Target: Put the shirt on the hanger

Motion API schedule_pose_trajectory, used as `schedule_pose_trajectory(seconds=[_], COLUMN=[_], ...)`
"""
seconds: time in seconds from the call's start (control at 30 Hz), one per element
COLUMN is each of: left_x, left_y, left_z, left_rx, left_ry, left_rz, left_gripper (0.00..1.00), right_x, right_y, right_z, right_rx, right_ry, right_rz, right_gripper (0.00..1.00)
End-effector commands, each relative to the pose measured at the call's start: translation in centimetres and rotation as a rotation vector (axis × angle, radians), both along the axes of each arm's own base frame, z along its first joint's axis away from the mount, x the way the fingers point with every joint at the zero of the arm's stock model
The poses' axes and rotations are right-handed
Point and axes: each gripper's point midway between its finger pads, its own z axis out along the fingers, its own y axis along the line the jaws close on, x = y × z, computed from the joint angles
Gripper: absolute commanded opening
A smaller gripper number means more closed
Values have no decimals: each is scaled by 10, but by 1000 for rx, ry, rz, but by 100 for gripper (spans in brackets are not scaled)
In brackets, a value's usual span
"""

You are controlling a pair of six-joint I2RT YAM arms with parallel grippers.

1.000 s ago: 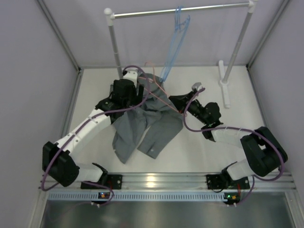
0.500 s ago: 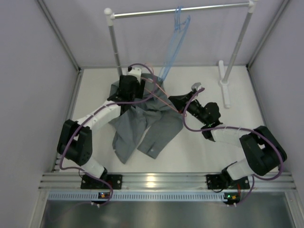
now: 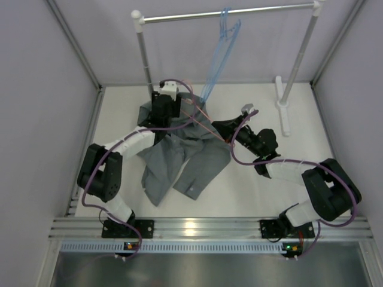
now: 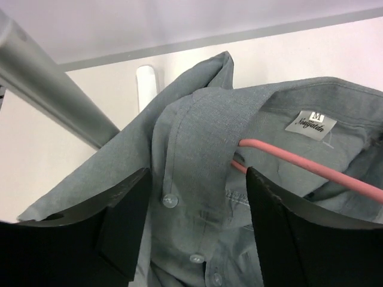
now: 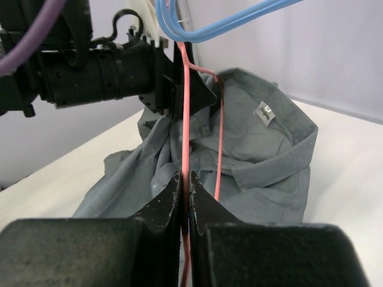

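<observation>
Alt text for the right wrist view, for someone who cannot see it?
The right gripper is shut on the thin wire of a pink hanger, which runs straight up from its fingertips. Behind it a grey shirt sits bunched on the white table, collar and white label facing the camera, with the left arm reaching toward its collar and blue hangers above.

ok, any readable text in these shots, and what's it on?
"M": on the white neck label inside the collar of the shirt, left wrist view.
Script word under the M on that label: too blurred to read.
Same label in the right wrist view: too small to read.
No text visible on the hanger or elsewhere.
</observation>
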Motion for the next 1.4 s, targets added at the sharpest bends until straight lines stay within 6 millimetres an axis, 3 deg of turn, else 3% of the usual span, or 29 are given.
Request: schedule_pose_trajectory(seconds=[0.0,0.17,0.3,0.43,0.6,0.83,1.03,1.1,1.23,1.37], left_x=[19,25,24,18,10,-22,-75,-91,-139,-171], left_y=[-3,-1,3,2,-14,-43,-69,-68,-62,-68], left_z=[12,-1,5,23,50,98,148,163,195,207], left_rx=[-45,-30,-75,-103,-150,-227,-270,-286,-330,-401], left_ry=[-71,-45,-55,-79,-104,-115,-114,-125,-127,-93], left_rz=[13,27,54,27,-97,-310,-564,-596,-659,-745], left_gripper=[68,57,18,0,0,0,0,0,0,0], right_x=[-6,-4,-1,4,8,10,-20,-29,-49,-64], right_y=[4,3,4,6,9,13,10,5,-9,-6], right_z=[50,51,50,42,39,39,59,56,69,81], right_rx=[81,69,63,57,65,58,114,135,208,232], right_ry=[-148,-151,-146,-120,-97,-76,-152,-143,-184,-194], right_rz=[35,25,19,17,21,33,120,126,139,215], right_gripper=[0,0,0,0,0,0,0,0,0,0])
